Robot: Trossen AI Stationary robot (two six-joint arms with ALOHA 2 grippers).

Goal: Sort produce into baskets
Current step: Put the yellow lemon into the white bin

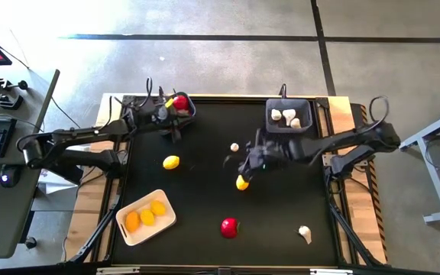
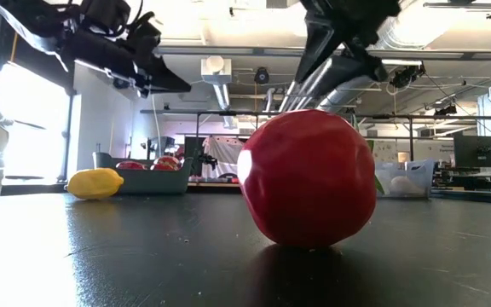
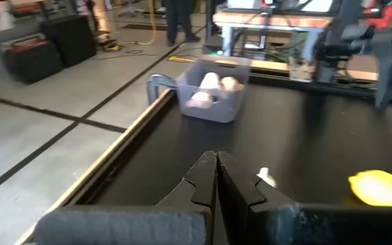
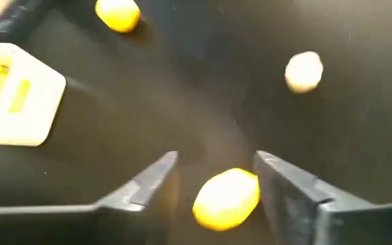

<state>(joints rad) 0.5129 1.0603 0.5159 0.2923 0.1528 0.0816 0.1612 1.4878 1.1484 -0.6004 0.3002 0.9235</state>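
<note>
The right tool [image 4: 216,178] is held spread astride a lemon [image 4: 226,197] lying on the surface [image 1: 205,198], apparently so it can be pinched for the cream tray [image 1: 122,224], while the left tool [image 3: 216,178] is pressed together, empty, beside the tomato bin [image 1: 189,101].

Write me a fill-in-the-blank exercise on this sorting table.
1. The cream tray holds ____ yellow pieces.
2. The right gripper stands open around a ____ piece.
3. The dark rectangular bin holds only ____ bulbs.
4. The left gripper hangs ____ beside the rounded bin.

Missing words: three; yellow; whitish; shut
</note>
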